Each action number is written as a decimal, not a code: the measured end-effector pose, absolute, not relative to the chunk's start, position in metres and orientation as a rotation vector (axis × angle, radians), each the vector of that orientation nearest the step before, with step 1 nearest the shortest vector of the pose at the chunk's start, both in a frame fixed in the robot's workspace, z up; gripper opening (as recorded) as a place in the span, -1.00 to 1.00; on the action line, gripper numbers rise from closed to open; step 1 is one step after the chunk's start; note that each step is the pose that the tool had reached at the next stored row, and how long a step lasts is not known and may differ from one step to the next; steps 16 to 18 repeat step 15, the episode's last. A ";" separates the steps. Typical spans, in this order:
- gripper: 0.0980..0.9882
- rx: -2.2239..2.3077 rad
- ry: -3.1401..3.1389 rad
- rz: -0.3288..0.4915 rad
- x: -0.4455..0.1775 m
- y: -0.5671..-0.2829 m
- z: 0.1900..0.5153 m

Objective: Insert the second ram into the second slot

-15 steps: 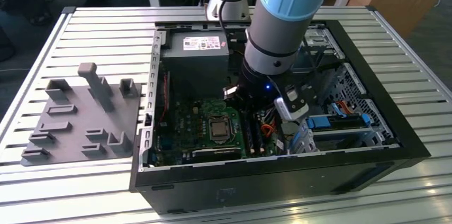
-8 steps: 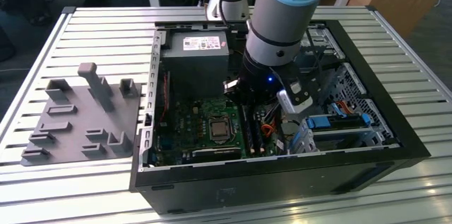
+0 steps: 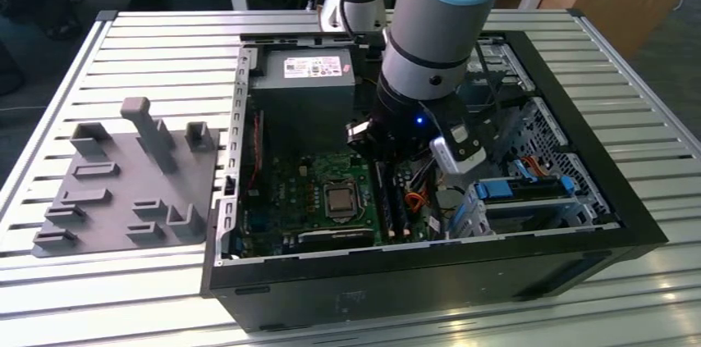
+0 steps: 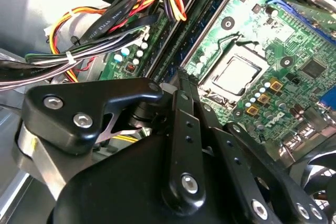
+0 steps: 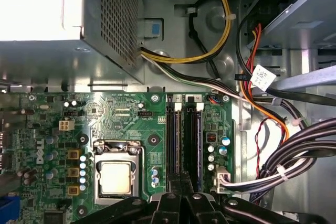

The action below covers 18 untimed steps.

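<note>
My gripper [image 3: 386,157] hangs inside the open computer case over the motherboard [image 3: 318,191], its black fingers pressed together with nothing showing between them. In both wrist views the joined tips [image 5: 181,178] [image 4: 181,74] sit just above the near end of two long dark memory slots [image 5: 184,140] [image 4: 184,35] [image 3: 400,203]. Thin dark strips run edge-on along these slots. I cannot tell whether the second ram is one of them; no blue stick with a label shows clearly.
The processor socket [image 5: 116,177] lies beside the slots. Cable bundles [image 5: 273,166] [image 4: 94,45] crowd their other side. The power supply [image 3: 312,68] fills the case's far end, and blue drive brackets [image 3: 515,189] sit at the exterior view's right. A grey fixture [image 3: 121,183] stands outside.
</note>
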<state>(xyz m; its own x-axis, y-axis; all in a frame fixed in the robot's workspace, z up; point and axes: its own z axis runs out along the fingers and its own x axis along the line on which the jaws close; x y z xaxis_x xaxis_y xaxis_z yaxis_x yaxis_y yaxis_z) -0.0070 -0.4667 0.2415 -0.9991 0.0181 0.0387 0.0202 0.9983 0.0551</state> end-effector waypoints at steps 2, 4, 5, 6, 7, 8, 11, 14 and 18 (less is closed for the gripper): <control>-0.98 -0.030 -3.102 -0.086 -0.007 -0.467 0.243; -0.98 -0.030 -3.102 -0.086 -0.007 -0.467 0.247; -0.98 -0.030 -3.102 -0.086 -0.007 -0.467 0.249; -0.98 -0.030 -3.102 -0.087 -0.007 -0.467 0.250; -0.98 -0.030 -3.102 -0.087 -0.007 -0.467 0.251; -0.98 -0.030 -3.102 -0.087 -0.007 -0.467 0.251; -0.98 -0.030 -3.102 -0.087 -0.007 -0.467 0.251; -0.98 -0.030 -3.102 -0.087 -0.007 -0.467 0.251; -0.98 -0.030 -3.102 -0.087 -0.007 -0.467 0.251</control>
